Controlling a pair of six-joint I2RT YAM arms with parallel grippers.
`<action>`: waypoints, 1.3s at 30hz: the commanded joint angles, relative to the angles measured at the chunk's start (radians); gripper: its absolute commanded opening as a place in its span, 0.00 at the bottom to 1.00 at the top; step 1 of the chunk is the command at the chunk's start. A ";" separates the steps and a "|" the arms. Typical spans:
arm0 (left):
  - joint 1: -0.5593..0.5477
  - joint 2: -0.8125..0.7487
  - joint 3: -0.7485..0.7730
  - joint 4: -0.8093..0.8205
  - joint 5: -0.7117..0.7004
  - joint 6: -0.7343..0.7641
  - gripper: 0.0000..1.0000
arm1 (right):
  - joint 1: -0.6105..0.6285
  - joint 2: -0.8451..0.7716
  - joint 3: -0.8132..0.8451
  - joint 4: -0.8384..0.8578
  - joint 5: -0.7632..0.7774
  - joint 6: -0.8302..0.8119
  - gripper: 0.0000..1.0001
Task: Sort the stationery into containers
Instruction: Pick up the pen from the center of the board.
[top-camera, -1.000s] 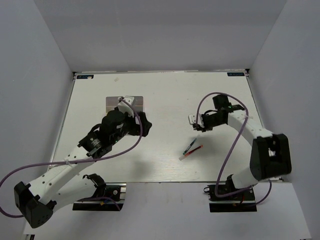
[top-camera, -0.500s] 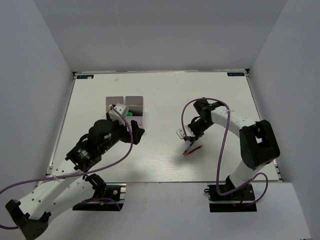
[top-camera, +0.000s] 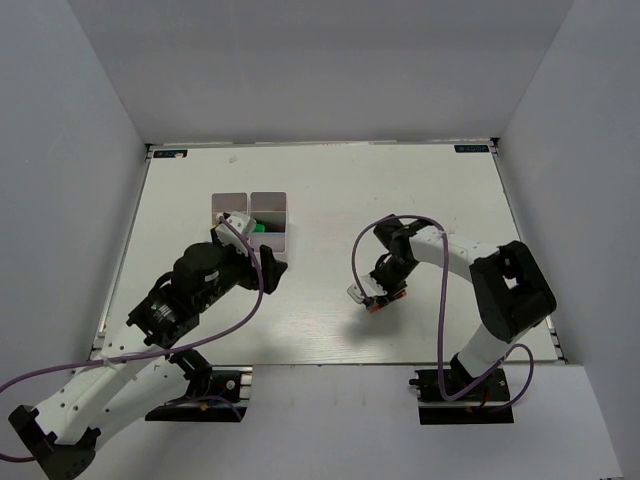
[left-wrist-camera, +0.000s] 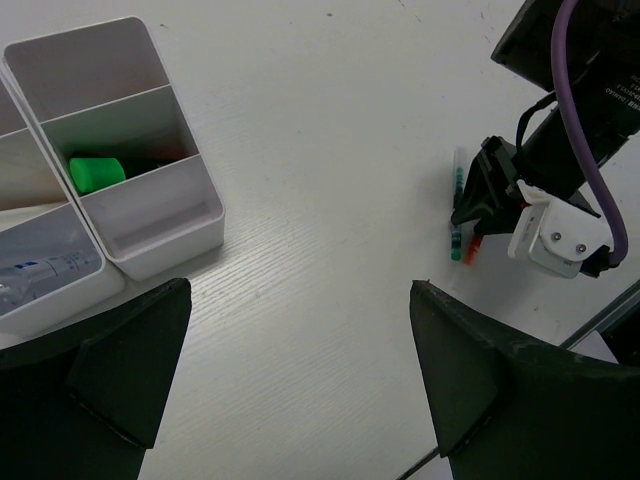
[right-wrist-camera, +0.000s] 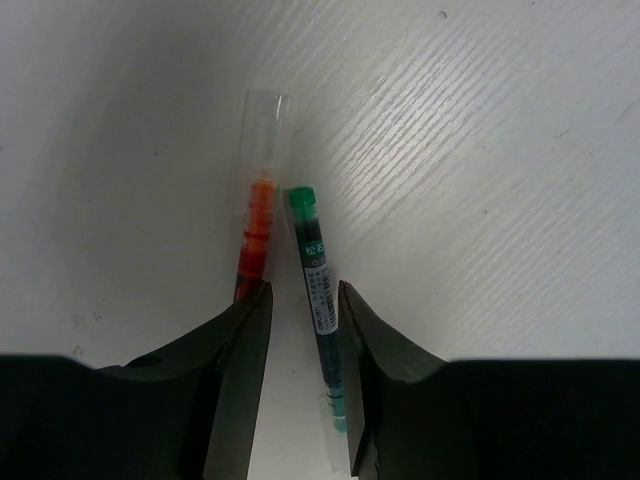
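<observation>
Counter (top-camera: 330, 180), white and mostly bare. The divided tray (left-wrist-camera: 160, 235) sits left of centre toward the far side, with a green highlighter (left-wrist-camera: 97, 172) in its middle slot.

The left claw (left-wrist-camera: 300, 370) is spread wide and empty, hanging just near of the tray. The right claw (right-wrist-camera: 300, 295) is low over two thin pens right of centre. Its jaws are partly apart and grip nothing.

The red pen (right-wrist-camera: 258, 225) and green pen (right-wrist-camera: 312, 260) lie flat on the counter side by side, almost touching. The green barrel runs into the gap between the jaws, and the red one slips under the left-hand finger.

The pens look light, stiff and smooth-barrelled, so they will likely roll or squirt out. Best hold is probably across mid-barrel on the green one. The gap beside it is tight, so there's a risk of nipping both.

A second ago the right claw was farther back and the pens lay uncovered; it has since swung in over them. The left arm covered part of the tray then and has pulled back, so more of the slots now show.
</observation>
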 joint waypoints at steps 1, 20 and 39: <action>0.005 -0.010 -0.010 -0.003 0.023 0.013 1.00 | 0.013 -0.008 -0.014 0.027 0.030 0.014 0.39; 0.014 -0.058 -0.019 -0.003 0.005 0.013 1.00 | 0.130 0.096 -0.037 0.113 0.286 0.057 0.24; 0.014 -0.237 -0.037 -0.003 -0.210 -0.024 1.00 | 0.191 0.179 0.527 0.138 0.019 0.465 0.00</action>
